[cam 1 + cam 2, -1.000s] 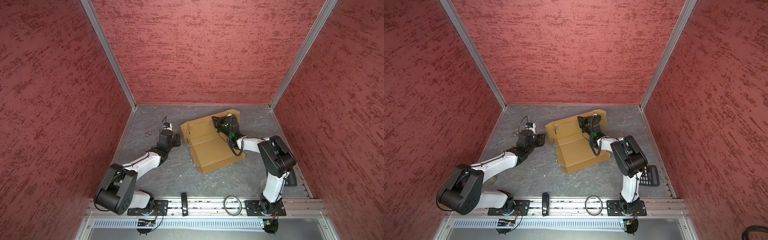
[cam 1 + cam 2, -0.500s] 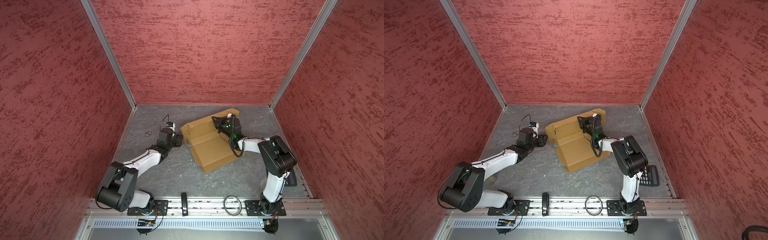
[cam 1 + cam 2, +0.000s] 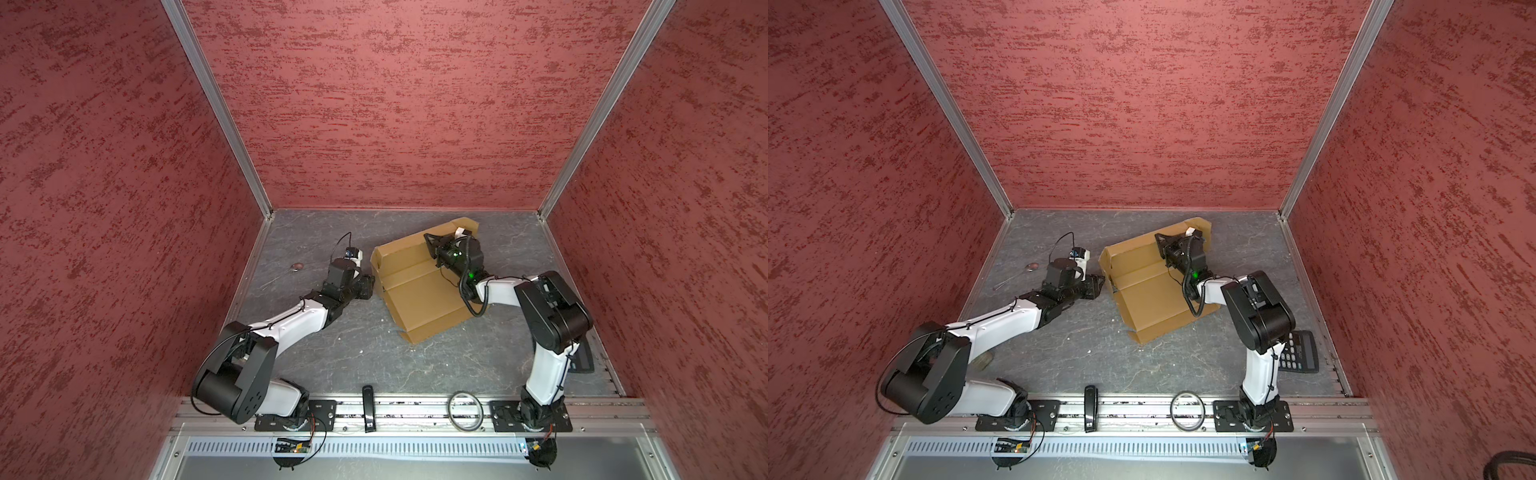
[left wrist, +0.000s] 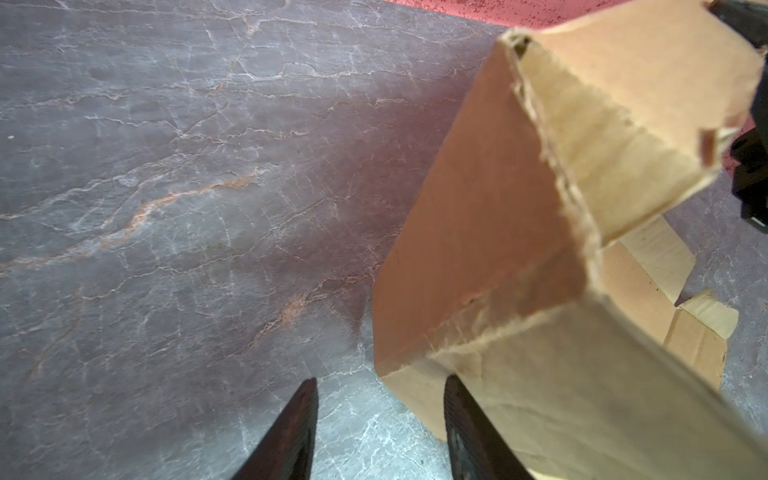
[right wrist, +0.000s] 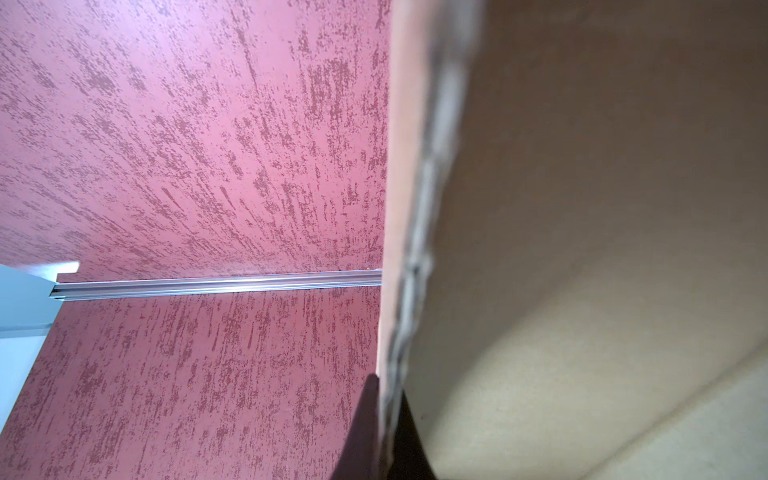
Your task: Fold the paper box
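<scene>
1. The paper box [image 3: 419, 291] [image 3: 1150, 291], a plain brown sheet of corrugated cardboard with creases and flaps, lies on the grey marble-patterned table [image 3: 374, 365]. In both top views it is toward the back and a little right of the middle.
2. The box is only partly formed. Its far wall and its left side wall stand up, while the near panels lie flat on the table.
3. The right gripper [image 3: 428, 237] [image 3: 1158, 237], black with two fingers, is at the raised far wall. In the right wrist view its fingers [image 5: 361, 432] are pinched tightly on the edge of this cardboard wall, so it holds the paper box [image 5: 582, 208].
4. The left gripper [image 3: 371, 286] [image 3: 1100, 284] is low over the table, just beside the left side wall of the box.
5. In the left wrist view the left gripper [image 4: 378, 384] has its two dark fingers [image 4: 291, 436] moderately apart (neither wide nor narrow), and it holds nothing. A lower corner of the raised cardboard [image 4: 490, 232] reaches into the gap. One finger overlaps the cardboard, but I cannot tell whether it touches.
6. A small metal spoon [image 3: 1032, 267] lies on the table to the left, well apart from the box.
7. A black calculator [image 3: 1298, 351] lies near the right front edge, partly behind the right arm
</scene>
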You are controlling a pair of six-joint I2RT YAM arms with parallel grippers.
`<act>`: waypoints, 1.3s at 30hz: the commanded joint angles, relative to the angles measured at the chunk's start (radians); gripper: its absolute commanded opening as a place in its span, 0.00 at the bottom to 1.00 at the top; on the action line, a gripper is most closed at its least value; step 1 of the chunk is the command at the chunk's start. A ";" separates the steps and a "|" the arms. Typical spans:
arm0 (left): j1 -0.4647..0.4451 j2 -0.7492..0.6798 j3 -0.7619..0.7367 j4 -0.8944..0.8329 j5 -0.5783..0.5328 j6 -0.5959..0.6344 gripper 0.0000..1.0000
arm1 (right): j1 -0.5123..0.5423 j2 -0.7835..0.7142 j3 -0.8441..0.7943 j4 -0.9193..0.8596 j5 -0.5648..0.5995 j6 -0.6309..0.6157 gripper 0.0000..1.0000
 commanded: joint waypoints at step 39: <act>0.043 -0.064 0.057 -0.081 0.095 -0.005 0.67 | 0.009 -0.035 0.220 -0.408 0.094 -0.013 0.05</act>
